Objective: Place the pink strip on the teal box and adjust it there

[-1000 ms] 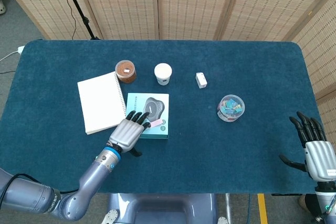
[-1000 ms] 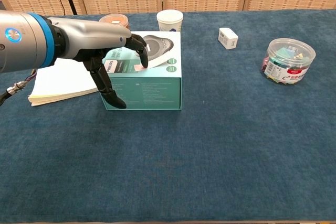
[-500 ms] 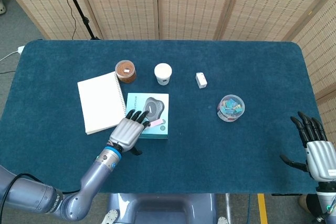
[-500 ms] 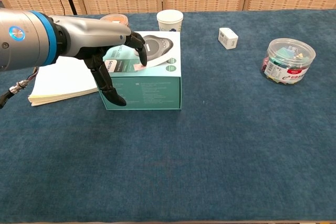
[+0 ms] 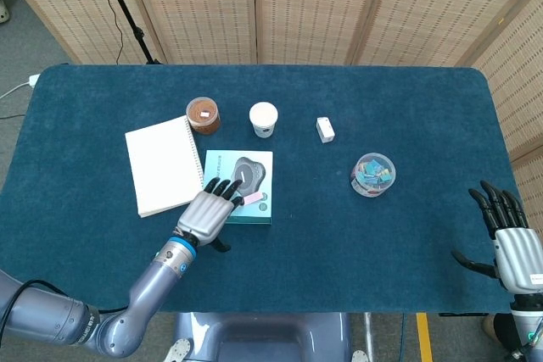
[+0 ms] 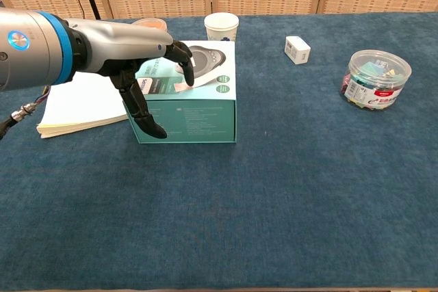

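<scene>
Your left hand (image 5: 206,214) presses its fingertips on the small pink strip (image 5: 252,198) atop the teal cardboard box (image 6: 198,104); push hard and it could slide off. Right hand (image 5: 515,247) idle, spread.

The left hand (image 5: 206,214) covers only one end of the pink strip (image 5: 252,198) (most of it peeks out) and a corner of the teal box (image 5: 254,209). The right hand (image 5: 512,243) is cut off by the picture's edge.

Matt napped cloth table (image 6: 287,189) — glossy cardboard teal box (image 6: 198,117)
</scene>
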Motion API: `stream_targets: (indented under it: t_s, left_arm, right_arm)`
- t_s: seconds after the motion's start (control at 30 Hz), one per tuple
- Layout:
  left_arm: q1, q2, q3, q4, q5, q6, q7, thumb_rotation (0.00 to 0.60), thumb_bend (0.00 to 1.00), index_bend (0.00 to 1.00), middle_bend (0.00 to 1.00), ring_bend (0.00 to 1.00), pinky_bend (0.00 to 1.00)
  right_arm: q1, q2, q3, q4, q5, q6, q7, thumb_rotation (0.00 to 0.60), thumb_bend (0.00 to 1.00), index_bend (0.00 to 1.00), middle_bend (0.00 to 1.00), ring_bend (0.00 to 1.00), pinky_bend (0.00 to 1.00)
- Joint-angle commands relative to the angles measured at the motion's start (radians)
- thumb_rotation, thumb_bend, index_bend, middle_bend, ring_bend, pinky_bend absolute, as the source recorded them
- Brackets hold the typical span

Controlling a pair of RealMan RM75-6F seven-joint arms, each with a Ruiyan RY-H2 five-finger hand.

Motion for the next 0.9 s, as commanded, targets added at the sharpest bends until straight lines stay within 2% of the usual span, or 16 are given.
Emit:
stream_targets:
  t_s: [0.03, 0.4, 0.9]
  left_arm:
    - [-0.002, -0.002, -0.001, 0.005, -0.005, 0.004, 0.002, 0.490, 0.00, 0.27, 0.00, 0.00, 0.00]
    - [0.000, 0.007, -0.005, 0.030, -0.019, -0.014, -0.013, 0.489, 0.00, 0.27, 0.00, 0.00, 0.00]
    - [0.017, 0.034, 0.018, -0.009, 0.018, -0.008, -0.021, 0.489, 0.00, 0.27, 0.00, 0.00, 0.00]
  right_arm:
    - [0.000, 0.001, 0.000, -0.001, -0.001, 0.000, 0.001, 0.600, 0.00, 0.07, 0.00, 0.00, 0.00]
    - [0.001, 0.001, -0.002, -0.002, -0.002, -0.004, 0.004, 0.600, 0.00, 0.07, 0.00, 0.00, 0.00]
    - [0.001, 0.001, -0.003, -0.006, -0.004, -0.002, 0.003, 0.600, 0.00, 0.07, 0.00, 0.00, 0.00]
